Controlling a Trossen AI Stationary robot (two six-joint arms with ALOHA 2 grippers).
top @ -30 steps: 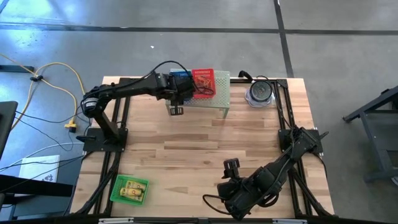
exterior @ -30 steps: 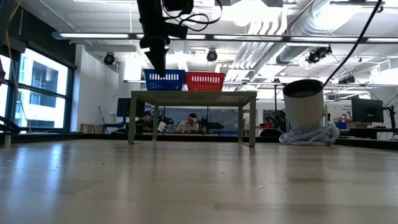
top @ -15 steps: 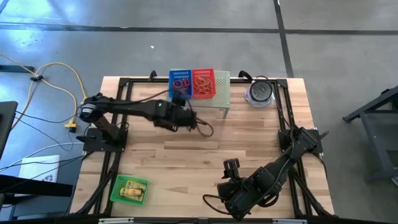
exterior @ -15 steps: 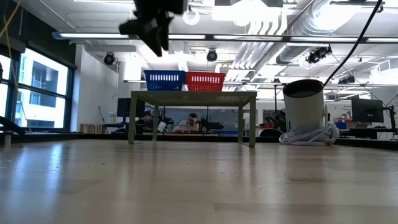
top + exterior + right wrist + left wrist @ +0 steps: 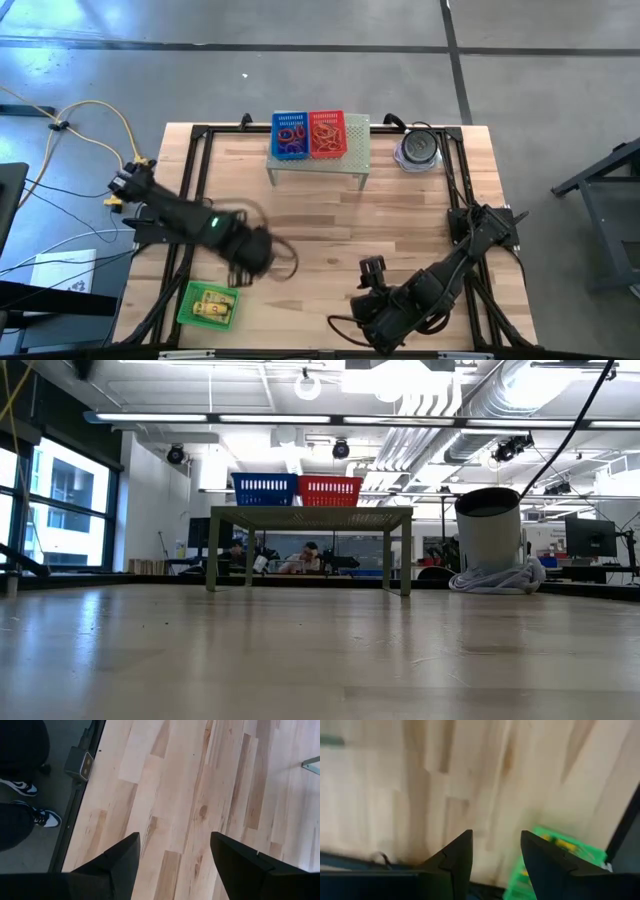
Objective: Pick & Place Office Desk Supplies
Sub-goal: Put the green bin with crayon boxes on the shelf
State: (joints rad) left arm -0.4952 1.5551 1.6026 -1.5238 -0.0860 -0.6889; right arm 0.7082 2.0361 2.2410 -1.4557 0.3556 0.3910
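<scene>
The supplies are sitting in three baskets. Purple and red loops [image 5: 291, 131] are lying in the blue basket [image 5: 290, 147], and orange loops [image 5: 326, 130] are filling the red basket [image 5: 327, 150] just beside it. Both baskets are resting side by side on the stand [image 5: 357, 160] at the far edge of the table [image 5: 400, 210]. The yellow blocks [image 5: 212, 306] are lying in the green basket [image 5: 186, 300] at the near left corner of the table, well apart from the stand.

The left gripper [image 5: 242, 275] is hanging over the table just beside the green basket, on its far right side, blurred in the high view. In the left wrist view its fingers [image 5: 454, 860] are standing parted with bare wood showing in the gap, gripping nothing, and the green basket is showing past one fingertip.

The right gripper [image 5: 373, 266] is waiting over the near middle of the table, its fingers [image 5: 120, 857] spread wide and empty.

A grey cup [image 5: 417, 148] is standing at the far right, beside the stand. In the right wrist view, a person's shoes [image 5: 35, 802] are showing on the floor beyond the table edge.
</scene>
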